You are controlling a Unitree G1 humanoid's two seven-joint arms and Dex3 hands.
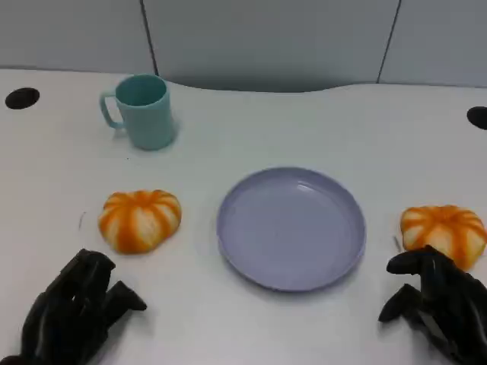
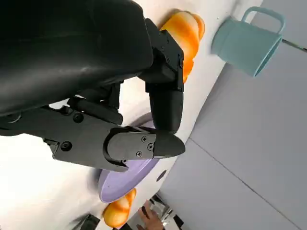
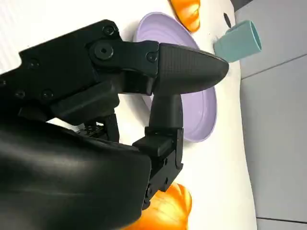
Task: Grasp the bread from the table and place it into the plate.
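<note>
Two orange-and-white striped bread rolls lie on the white table. The left bread sits left of the empty lilac plate, and the right bread sits to the plate's right. My left hand is held above the table near the front edge, just short of the left bread, holding nothing, its fingers apart. My right hand is right in front of the right bread; its raised fingers overlap the bread's near edge and grip nothing.
A teal mug stands at the back left, behind the left bread. Black round holes sit near both far table edges. A person's hand shows beyond the table in the left wrist view.
</note>
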